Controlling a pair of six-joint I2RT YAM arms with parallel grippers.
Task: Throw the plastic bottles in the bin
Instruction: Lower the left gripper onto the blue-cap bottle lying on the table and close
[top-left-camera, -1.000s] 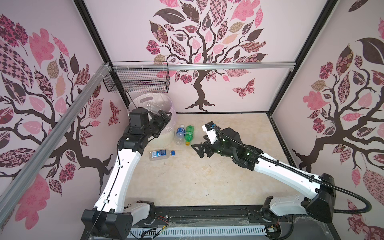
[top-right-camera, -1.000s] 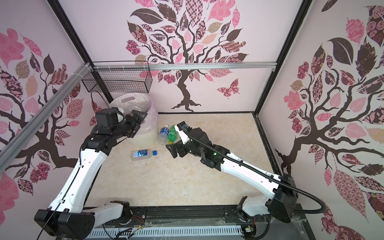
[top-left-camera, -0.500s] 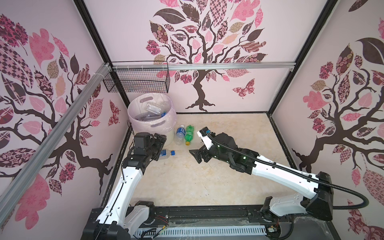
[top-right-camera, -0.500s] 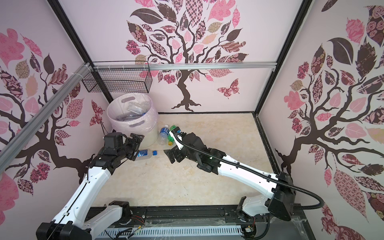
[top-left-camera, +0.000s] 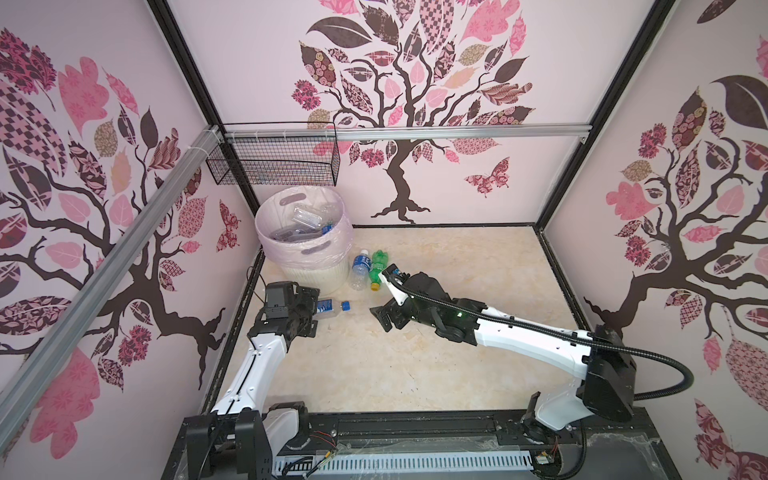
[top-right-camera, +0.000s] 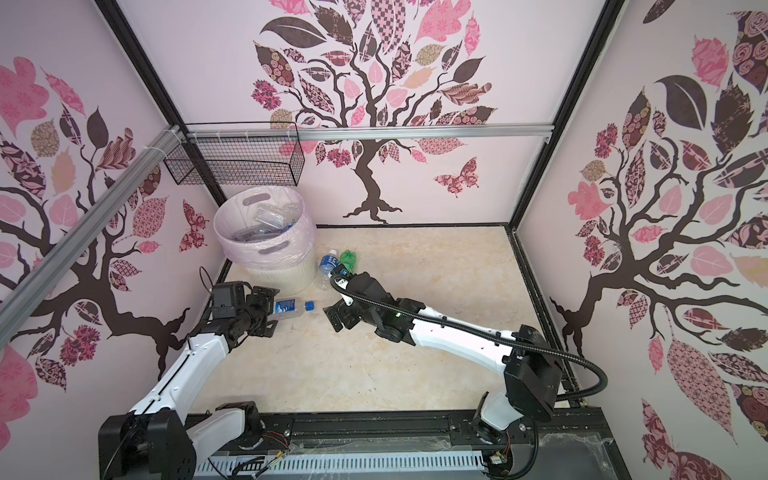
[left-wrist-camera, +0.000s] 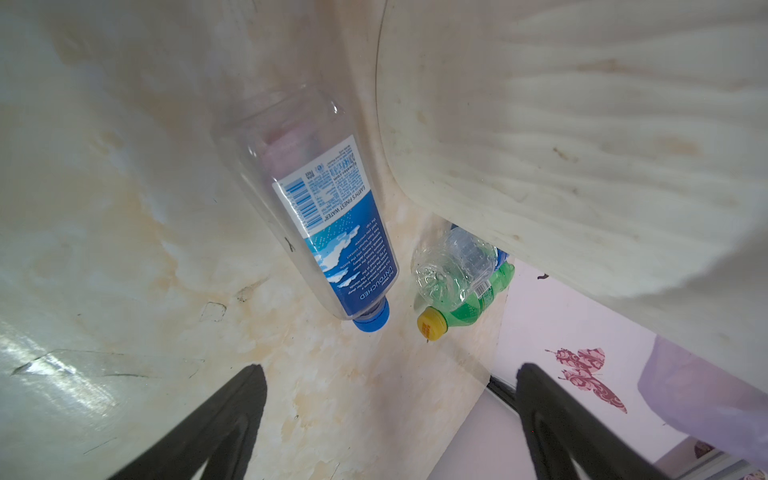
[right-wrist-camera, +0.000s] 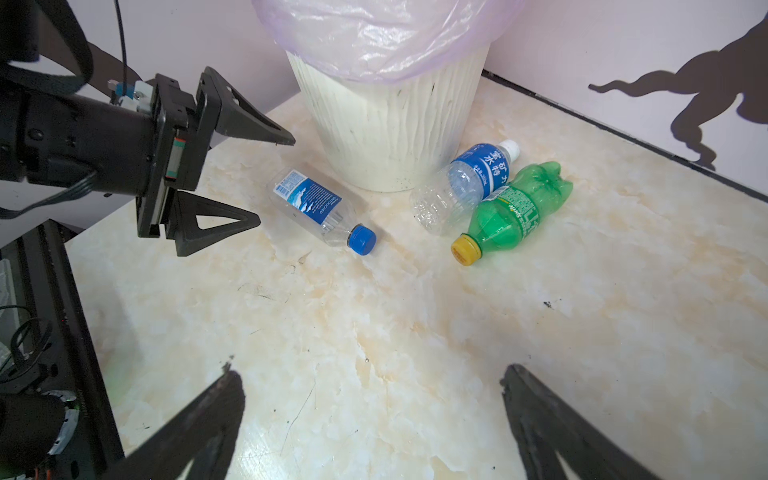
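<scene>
Left gripper (right-wrist-camera: 276, 180) and right gripper (right-wrist-camera: 370, 372) stand spread, empty. Blue-capped water bottle (right-wrist-camera: 318, 205): likely light, slippery, crushable; grip its labelled midsection.

The blue-capped bottle (left-wrist-camera: 328, 232) reads "EARTH'S FINEST WATER" and "UNTOUCHED". The green bottle (right-wrist-camera: 515, 208) says "Sprite". The white-capped bottle (right-wrist-camera: 469, 178) shows Chinese characters.

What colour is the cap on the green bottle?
Yellow. The cap shows best in the right wrist view.

A robot test booth, like a lab: walls (top-left-camera: 519, 178) with pink tree stickers (top-left-camera: 401, 174), black metal frame (top-left-camera: 183, 62), two robot arms (top-left-camera: 257, 365).
</scene>
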